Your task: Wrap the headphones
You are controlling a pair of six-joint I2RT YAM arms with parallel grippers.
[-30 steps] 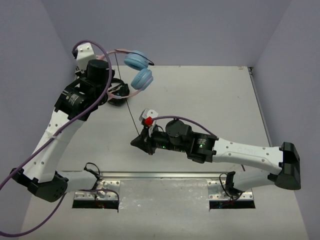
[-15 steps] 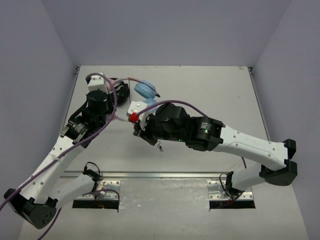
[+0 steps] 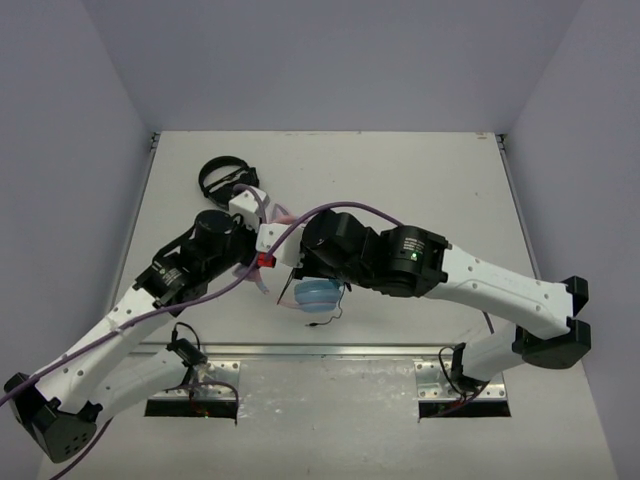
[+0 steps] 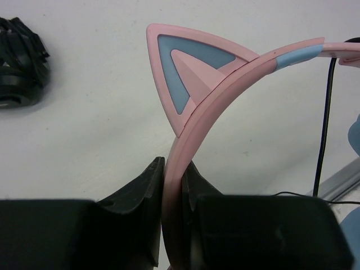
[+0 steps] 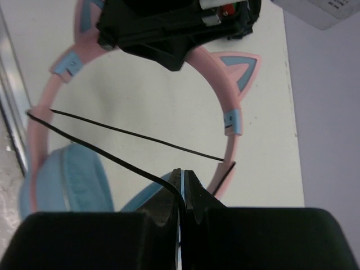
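1. Plainly, the headphones [image 3: 318, 295] hang between the two arms, toward 6 o'clock from the middle of the bench [image 3: 430, 190]. I cannot tell whether an earcup touches the surface.
2. They look light. The pink headband [image 4: 225, 84] seems springy yet stiff enough to serve as the handle. The padded cups are probably soft, so a poor place to grip.
3. The black cable [image 5: 140, 135] is thin, and likely limp and slippery. It should be pinched gently and kept taut, since it may slide or kink, and its joint at the cup is probably the weak spot.
4. The left hand [image 4: 171, 174] is clamped on the headband, with a cat ear just above it at 12 o'clock in its own view.
5. The right hand [image 5: 181, 188] has its fingers together, pinching the cable, which leads off toward 10 o'clock.
6. Counted: one pink set, two blue earcups [image 5: 67, 180], two cat ears [image 4: 185, 73], and one cable showing as two strands across the band's arc.
7. One set of all-black headphones [image 3: 222, 178] lies at 10 o'clock on the bench, well apart.
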